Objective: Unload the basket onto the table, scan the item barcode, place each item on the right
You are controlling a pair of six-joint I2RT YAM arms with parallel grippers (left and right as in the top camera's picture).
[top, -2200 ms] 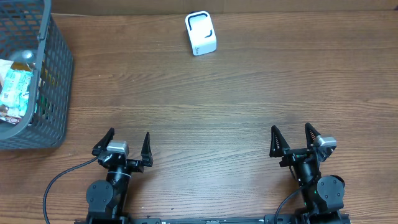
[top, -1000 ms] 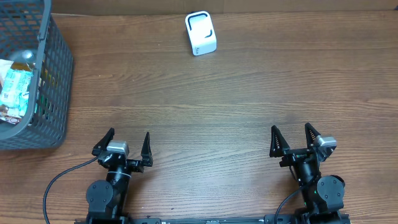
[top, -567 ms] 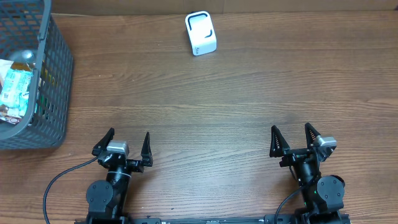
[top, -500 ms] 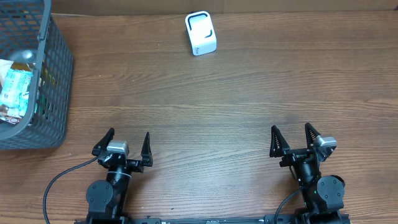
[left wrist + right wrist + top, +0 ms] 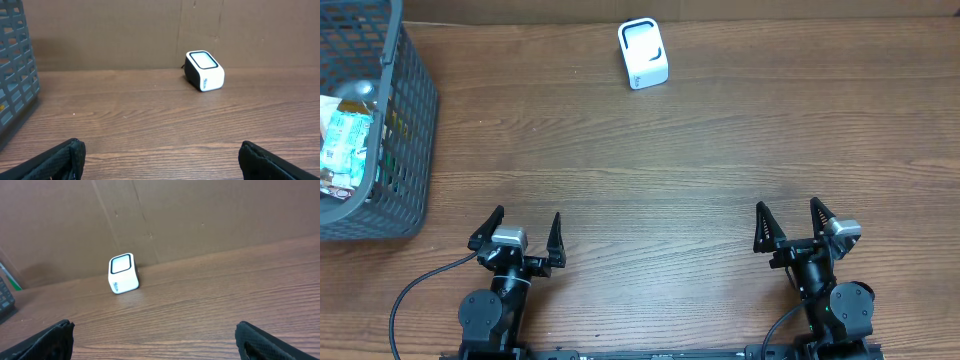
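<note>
Left claw (image 5: 527,225) and right claw (image 5: 787,215) both gape wide and empty at the bottom of the frame. The packet (image 5: 342,140) is in the basket (image 5: 415,130) upper left, scanner (image 5: 643,55) top centre. I'd drop the left claw straight in and pinch an edge, keeping the barcode uncovered.

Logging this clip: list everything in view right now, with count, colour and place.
scanner: one, white with black, far side, middle.
basket: one, grey mesh, left edge.
packaged items: count unclear, mostly white-green, inside the basket.
table: one, brown wood.
cardboard wall: one, brown, behind the table.
left gripper: one, black, open and empty, near edge.
right gripper: one, black, open and empty, near edge.
</note>
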